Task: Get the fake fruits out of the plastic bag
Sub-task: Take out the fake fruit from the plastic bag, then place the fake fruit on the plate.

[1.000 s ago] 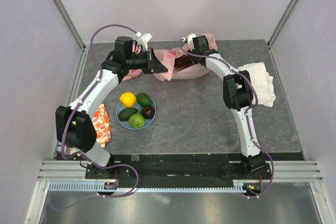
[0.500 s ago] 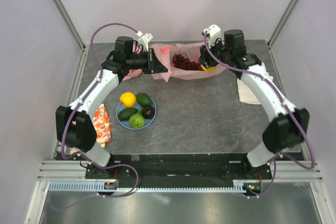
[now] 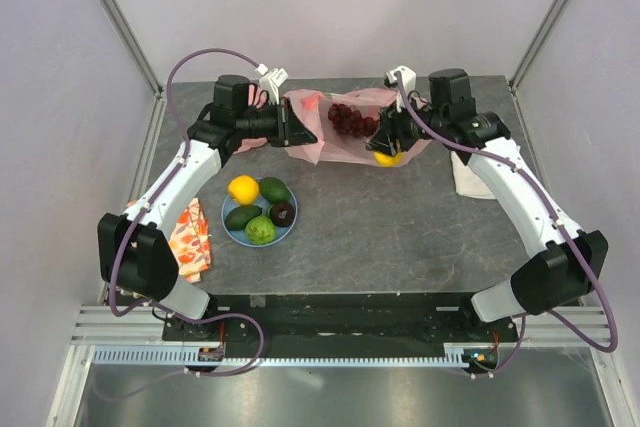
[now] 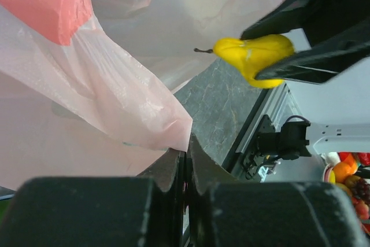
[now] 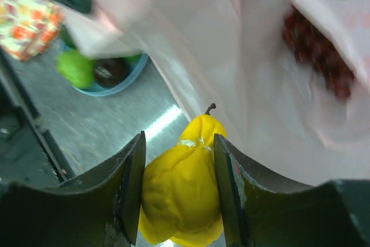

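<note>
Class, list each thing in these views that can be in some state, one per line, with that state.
plastic bag, open, one edge pinched up
left pincer, shut on the plastic bag's edge
yellow pear, gripped, at the bag's mouth
right pincer, shut on the yellow pear
grape bunch, inside the bag
blue plate, loaded with five fruits

Grey table (image 3: 400, 217) with blue plate (image 3: 229, 230), plastic bag (image 3: 340, 147), white cloth (image 3: 468, 175), orange-patterned cloth (image 3: 190, 237).
</note>
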### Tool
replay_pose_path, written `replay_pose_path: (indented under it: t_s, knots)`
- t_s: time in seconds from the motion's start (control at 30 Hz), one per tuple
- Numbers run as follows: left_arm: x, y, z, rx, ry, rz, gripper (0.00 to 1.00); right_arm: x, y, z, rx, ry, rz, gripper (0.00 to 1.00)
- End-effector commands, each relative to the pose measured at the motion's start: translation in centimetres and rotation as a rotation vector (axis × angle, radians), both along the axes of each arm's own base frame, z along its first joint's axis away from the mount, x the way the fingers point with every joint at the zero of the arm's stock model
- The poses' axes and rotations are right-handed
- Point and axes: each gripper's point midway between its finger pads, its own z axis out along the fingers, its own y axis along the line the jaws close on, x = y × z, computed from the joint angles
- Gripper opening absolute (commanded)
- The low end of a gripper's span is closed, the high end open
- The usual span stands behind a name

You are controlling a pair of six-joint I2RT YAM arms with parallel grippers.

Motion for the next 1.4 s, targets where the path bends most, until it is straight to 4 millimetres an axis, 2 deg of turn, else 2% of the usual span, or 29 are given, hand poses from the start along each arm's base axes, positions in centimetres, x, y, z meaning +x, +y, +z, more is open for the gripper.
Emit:
replay_pose_path:
  t_s: [0.0, 0.03, 0.1, 0.13, 0.17, 0.23, 0.27, 0.3, 0.37, 0.4, 0.47, 0.5, 0.57, 0.6, 0.63, 0.7, 0.73, 0.77, 0.8, 0.93, 1.03, 1.07, 1.13, 1.17, 1.2, 1.33, 1.37]
  knots:
    - [0.5, 0.5, 2.8, -0.011, -0.094, -0.005, 0.33, -4.3, 5.8, 5.5, 0.08, -0.068, 0.278, 0.32]
    - [0.7, 0.6, 3.8, -0.018, -0.109, -0.006, 0.55, -4.8, 6.9, 6.0, 0.075, -0.086, 0.323, 0.32]
    - [0.8, 1.4, 5.0, -0.032, -0.137, -0.017, 0.65, -6.9, 9.0, 6.0, 0.061, -0.098, 0.43, 0.33]
    - [0.8, 1.8, 5.8, -0.033, -0.15, -0.013, 0.72, -7.1, 9.9, 6.0, 0.06, -0.1, 0.458, 0.33]
    - [1.0, 2.9, 6.5, -0.034, -0.171, 0.012, 0.75, -7.6, 10.7, 5.8, 0.059, -0.098, 0.487, 0.34]
    - [1.1, 4.2, 7.4, -0.033, -0.192, 0.046, 0.77, -8.5, 13.0, 4.7, 0.052, -0.085, 0.561, 0.33]
    - [1.6, 5.7, 7.8, -0.03, -0.202, 0.086, 0.77, -8.8, 13.9, 4.5, 0.053, -0.088, 0.587, 0.33]
    - [1.2, 6.7, 8.8, -0.032, -0.229, 0.108, 0.78, -9.7, 15.7, 3.8, 0.051, -0.078, 0.639, 0.33]
    - [1.5, 9.1, 9.3, -0.001, -0.253, 0.18, 0.79, -10.2, 17.7, 3.2, 0.055, -0.104, 0.686, 0.33]
    - [0.8, 9.8, 10.3, 0.013, -0.293, 0.202, 0.79, -10.7, 19.2, 1.7, 0.039, -0.092, 0.717, 0.33]
    - [0.3, 11.3, 10.1, 0.065, -0.333, 0.243, 0.79, -10.9, 21.3, 0.4, 0.035, -0.113, 0.743, 0.32]
    - [-0.7, 11.7, 10.9, 0.075, -0.366, 0.256, 0.79, -10.5, 22.3, -1.4, 0.019, -0.091, 0.742, 0.32]
    - [-1.5, 12.6, 11.2, 0.088, -0.39, 0.279, 0.79, -10.3, 24.2, -2.4, 0.026, -0.12, 0.761, 0.32]
    - [-1.9, 12.8, 10.8, 0.09, -0.384, 0.285, 0.79, -9.8, 25.1, -3.8, 0.011, -0.112, 0.763, 0.32]
    - [-2.6, 13.1, 11.4, 0.086, -0.4, 0.295, 0.79, -9.2, 25.8, -4.1, 0.006, -0.129, 0.755, 0.32]
    - [-3.2, 13.3, 10.9, 0.084, -0.384, 0.301, 0.79, -8.5, 27.3, -5.1, 0.007, -0.124, 0.755, 0.32]
    - [-3.2, 14.5, 11.0, 0.09, -0.389, 0.338, 0.79, -8.1, 27.8, -5.4, 0.01, -0.133, 0.748, 0.32]
    - [-3.3, 14.6, 10.8, 0.091, -0.384, 0.341, 0.79, -7.9, 28.3, -5.2, 0.013, -0.146, 0.751, 0.32]
    - [-3.4, 14.8, 10.8, 0.091, -0.383, 0.346, 0.79, -7.7, 28.7, -6.2, 0.002, -0.137, 0.751, 0.33]
    - [-3.6, 15.0, 10.7, 0.079, -0.371, 0.353, 0.79, -6.9, 29.7, -7.4, -0.012, -0.162, 0.741, 0.34]
    - [-3.4, 15.0, 10.6, 0.072, -0.365, 0.355, 0.78, -6.3, 29.9, -8.9, -0.043, -0.176, 0.725, 0.48]
    - [-3.4, 14.9, 10.5, 0.071, -0.362, 0.352, 0.78, -6.1, 29.8, -9.5, -0.054, -0.173, 0.715, 0.6]
    - [-3.1, 14.9, 10.4, 0.062, -0.354, 0.351, 0.78, -6.1, 30.0, -9.6, -0.045, -0.152, 0.7, 0.69]
    - [-3.0, 14.8, 10.4, 0.06, -0.353, 0.347, 0.78, -6.2, 30.1, -9.2, -0.035, -0.147, 0.698, 0.86]
    - [-2.8, 14.7, 10.3, 0.057, -0.346, 0.345, 0.78, -6.4, 30.0, -8.3, -0.019, -0.149, 0.7, 0.98]
    - [-2.0, 14.7, 10.2, 0.044, -0.332, 0.35, 0.78, -7.7, 28.8, -4.3, 0.028, -0.137, 0.683, 0.98]
    - [-1.7, 14.8, 10.4, 0.042, -0.342, 0.354, 0.78, -8.1, 27.9, -1.9, 0.046, -0.162, 0.683, 0.98]
